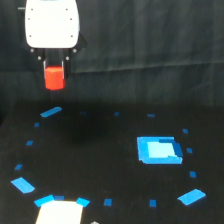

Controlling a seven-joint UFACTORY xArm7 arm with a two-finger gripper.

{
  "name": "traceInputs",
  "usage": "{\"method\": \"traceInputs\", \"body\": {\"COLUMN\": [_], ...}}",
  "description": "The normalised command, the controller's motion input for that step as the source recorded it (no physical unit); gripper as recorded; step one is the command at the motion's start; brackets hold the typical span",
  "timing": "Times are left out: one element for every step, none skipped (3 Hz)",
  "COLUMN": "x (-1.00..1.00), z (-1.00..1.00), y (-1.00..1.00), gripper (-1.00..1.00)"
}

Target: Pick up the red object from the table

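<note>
The red object (54, 77) is a small red-orange stubby block. It hangs between the dark fingers under my white gripper head (52, 24) at the upper left of the exterior view. My gripper (54, 69) is shut on it and holds it well above the black table (95, 165), with the dark backdrop behind it. Its shadow falls faintly on the table below.
A larger bright blue rectangle (158, 150) lies on the table at the exterior view's right. Small blue tape marks (50, 112) ring the table in a rough circle. A bright white and blue patch (61, 209) sits at the bottom edge.
</note>
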Motion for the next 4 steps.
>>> {"method": "traceInputs", "body": {"x": [0.05, 0.38, 0.17, -0.11], "z": [0.49, 0.15, 0.21, 0.45], "y": [-0.24, -0.48, -0.12, 0.4], "gripper": [-1.0, -0.98, -0.58, -0.94]}}
